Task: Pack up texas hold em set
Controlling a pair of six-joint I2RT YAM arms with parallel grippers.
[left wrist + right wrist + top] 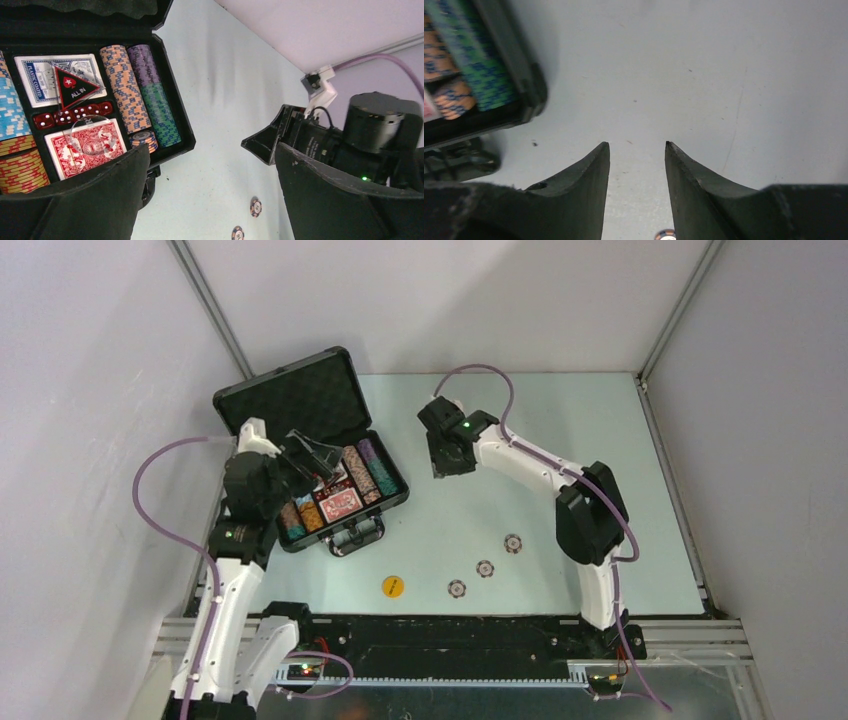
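Three striped poker chips [485,568] await packing outside the open black foam-lined briefcase [290,392], so left gripper [210,150] and right gripper [637,144] gape empty.

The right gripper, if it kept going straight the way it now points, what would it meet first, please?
The right gripper would probably meet bare table first, just beside the briefcase; depth is unclear.
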